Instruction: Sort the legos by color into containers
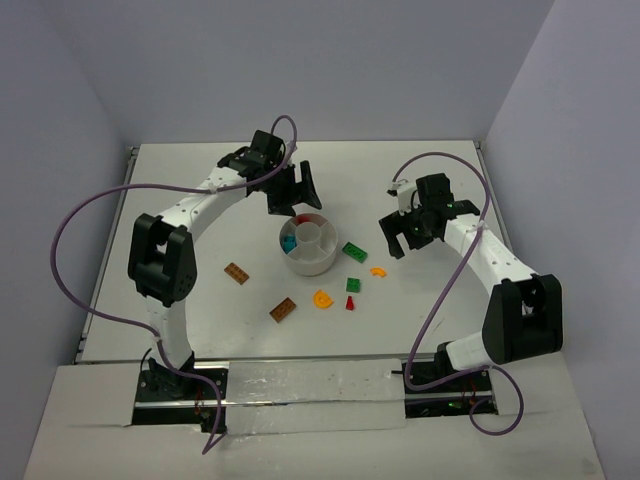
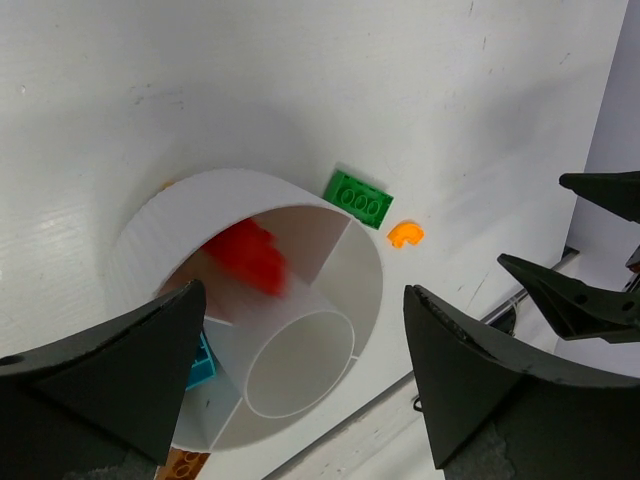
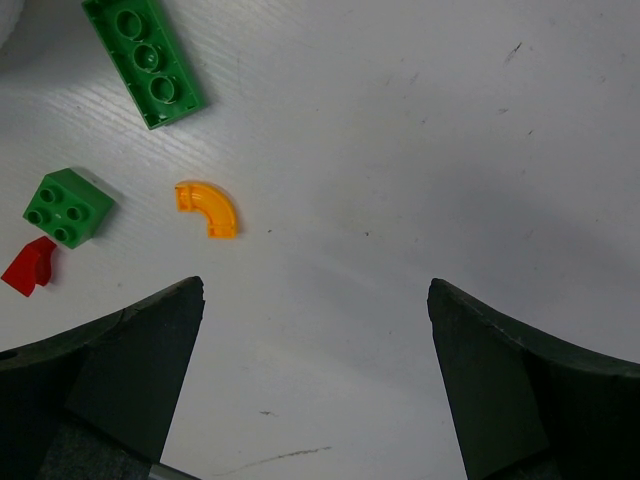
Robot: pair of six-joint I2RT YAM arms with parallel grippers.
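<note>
The white dish (image 1: 310, 265) stands mid-table. A red lego (image 1: 302, 219) and a teal lego (image 1: 289, 243) lie in separate wedge sections. My left gripper (image 1: 293, 195) is open and empty, just behind and above the dish. In the left wrist view (image 2: 303, 288) its jaws straddle the dish (image 2: 170, 215), with the red lego (image 2: 250, 255) blurred and the teal lego (image 2: 200, 365) inside. My right gripper (image 1: 398, 238) is open and empty to the right of the dish. In the right wrist view (image 3: 315, 283) it hangs over bare table near an orange curved lego (image 3: 207, 208).
Loose on the table are a long green brick (image 1: 354, 252), a small green brick (image 1: 353, 285), a small red piece (image 1: 350, 303), the orange curve (image 1: 378, 271), a yellow-orange quarter round (image 1: 323, 298) and two brown bricks (image 1: 283, 310) (image 1: 237, 273).
</note>
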